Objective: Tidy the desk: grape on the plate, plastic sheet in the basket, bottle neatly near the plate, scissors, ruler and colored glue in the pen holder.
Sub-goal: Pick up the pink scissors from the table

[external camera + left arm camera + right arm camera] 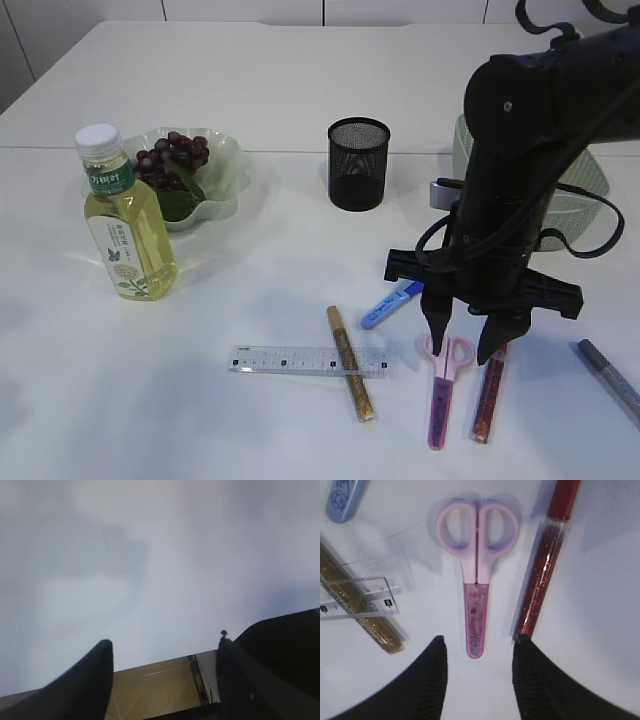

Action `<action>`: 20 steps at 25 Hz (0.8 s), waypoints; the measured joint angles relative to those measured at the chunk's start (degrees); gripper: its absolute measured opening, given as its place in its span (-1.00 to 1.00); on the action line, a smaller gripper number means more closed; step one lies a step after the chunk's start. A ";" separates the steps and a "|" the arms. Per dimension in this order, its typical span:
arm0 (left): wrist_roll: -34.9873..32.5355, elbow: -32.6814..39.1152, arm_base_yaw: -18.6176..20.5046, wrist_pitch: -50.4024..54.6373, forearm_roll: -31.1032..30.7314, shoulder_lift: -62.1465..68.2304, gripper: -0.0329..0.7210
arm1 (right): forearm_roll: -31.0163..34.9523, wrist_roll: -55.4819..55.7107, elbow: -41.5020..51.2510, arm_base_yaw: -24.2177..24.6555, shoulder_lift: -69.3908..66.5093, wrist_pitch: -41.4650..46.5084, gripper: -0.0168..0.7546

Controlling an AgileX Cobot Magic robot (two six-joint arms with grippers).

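right gripper (466, 350) hangs open over the pink scissors (441, 385), jaws on each side of the handles, holding nothing. its wrist view shows the scissors (476, 575) whole, lying free between the gold glue (357, 600) and red glue (542, 575). from outside, the arm hides part of the blue glue (385, 307) and the basket (590, 195). left gripper (162, 652) is open and empty, seen only in its own blurry view. ruler (300, 360) lies over the gold glue. grapes (170, 160) sit on the plate (225, 165), bottle (125, 220) beside it. bare table lies around the pen holder (358, 163).
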State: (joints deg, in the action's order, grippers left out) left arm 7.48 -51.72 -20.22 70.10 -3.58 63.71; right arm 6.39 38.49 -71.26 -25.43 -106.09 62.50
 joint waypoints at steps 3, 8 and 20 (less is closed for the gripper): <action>0.00 0.00 0.00 0.00 0.00 0.00 0.33 | 0.00 0.00 0.00 0.00 0.00 0.00 -0.05; 0.00 0.00 0.00 0.00 0.00 0.00 0.33 | 0.12 0.00 0.00 0.00 0.00 -0.14 -0.05; 0.00 0.00 0.00 0.00 0.00 0.00 0.33 | 0.22 -0.11 0.00 0.00 -0.57 -1.66 0.08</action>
State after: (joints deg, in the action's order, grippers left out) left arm 7.48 -51.72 -20.22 70.10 -3.58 63.71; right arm 6.60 38.38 -71.26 -25.43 -106.66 60.84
